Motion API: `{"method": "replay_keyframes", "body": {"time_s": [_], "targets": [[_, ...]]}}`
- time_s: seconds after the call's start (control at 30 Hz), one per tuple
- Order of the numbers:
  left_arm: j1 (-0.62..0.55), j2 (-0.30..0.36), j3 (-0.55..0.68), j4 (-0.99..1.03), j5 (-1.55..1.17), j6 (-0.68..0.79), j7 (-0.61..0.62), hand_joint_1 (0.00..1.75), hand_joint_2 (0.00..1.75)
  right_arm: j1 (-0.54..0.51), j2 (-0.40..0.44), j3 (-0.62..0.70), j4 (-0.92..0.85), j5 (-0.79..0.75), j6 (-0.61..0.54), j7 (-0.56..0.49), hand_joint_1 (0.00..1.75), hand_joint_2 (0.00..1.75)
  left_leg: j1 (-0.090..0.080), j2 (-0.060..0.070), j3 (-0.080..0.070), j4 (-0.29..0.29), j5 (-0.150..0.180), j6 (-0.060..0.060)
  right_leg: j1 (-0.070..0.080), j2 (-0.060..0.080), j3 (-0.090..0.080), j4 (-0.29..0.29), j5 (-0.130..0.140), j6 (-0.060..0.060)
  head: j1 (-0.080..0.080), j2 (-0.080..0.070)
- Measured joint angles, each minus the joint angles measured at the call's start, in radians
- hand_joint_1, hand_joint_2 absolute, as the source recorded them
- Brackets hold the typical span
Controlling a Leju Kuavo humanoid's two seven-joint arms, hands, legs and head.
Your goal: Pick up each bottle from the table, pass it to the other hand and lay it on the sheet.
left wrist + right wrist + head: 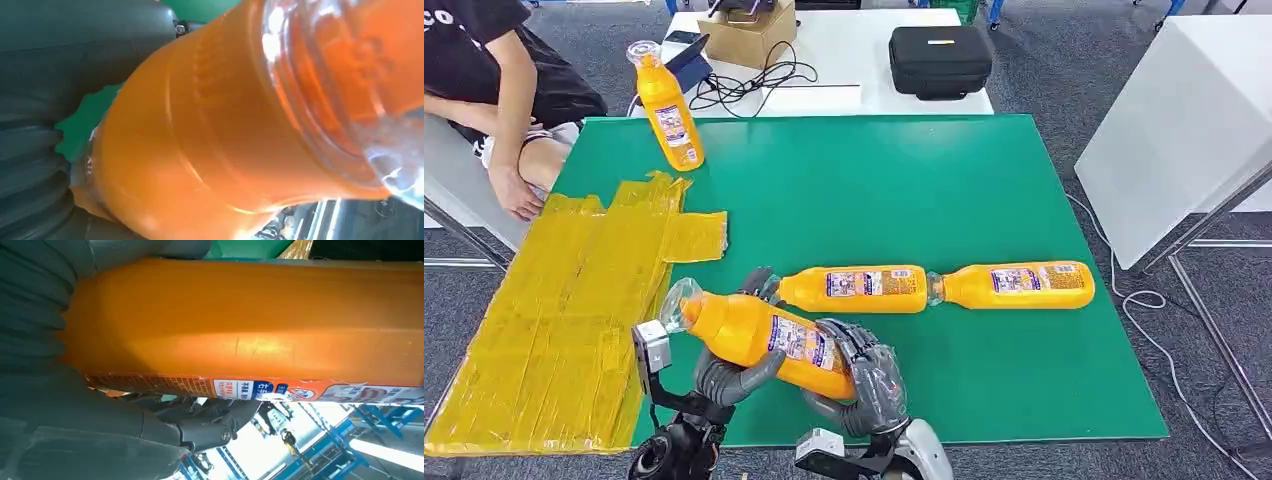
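Both hands hold one orange bottle [759, 335] above the near edge of the green desk [984, 340], the left hand [724, 375] wrapped near its cap and the right hand [864, 375] at its bottom, so the pass seems underway, and next the right hand should let go.

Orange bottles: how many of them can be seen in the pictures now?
4. One bottle is held by both the left hand and right hand; two lie end to end mid-table; one stands at the far left corner.
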Motion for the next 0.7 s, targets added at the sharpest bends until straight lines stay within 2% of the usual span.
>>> {"method": "replay_keyframes", "body": {"time_s": [0.03, 0.07, 0.7], "targets": [[0.000, 0.000, 0.002, 0.002, 0.001, -0.001, 0.000, 1.41, 1.75, -0.002, 0.000, 0.002, 0.003, -0.002, 0.002, 0.002, 1.75, 1.75, 0.000, 0.000, 0.000, 0.000, 0.000, 0.000, 0.000, 0.000, 0.000, 0.000, 0.000, 0.000, 0.000, 0.000], [0.000, 0.000, 0.003, 0.004, 0.005, -0.002, -0.001, 1.71, 1.75, -0.004, 0.000, 0.005, 0.005, -0.003, 0.002, 0.004, 1.75, 1.75, 0.000, 0.000, 0.000, 0.000, 0.000, 0.000, 0.000, 0.000, 0.000, 0.000, 0.000, 0.000, 0.000, 0.000], [-0.014, 0.000, 0.008, 0.022, 0.036, -0.018, -0.024, 1.75, 1.75, -0.019, 0.000, 0.029, 0.027, -0.082, 0.006, -0.010, 1.75, 1.75, 0.000, 0.000, 0.000, 0.000, 0.000, 0.000, 0.000, 0.000, -0.001, 0.000, 0.000, 0.000, 0.000, 0.000]]}}
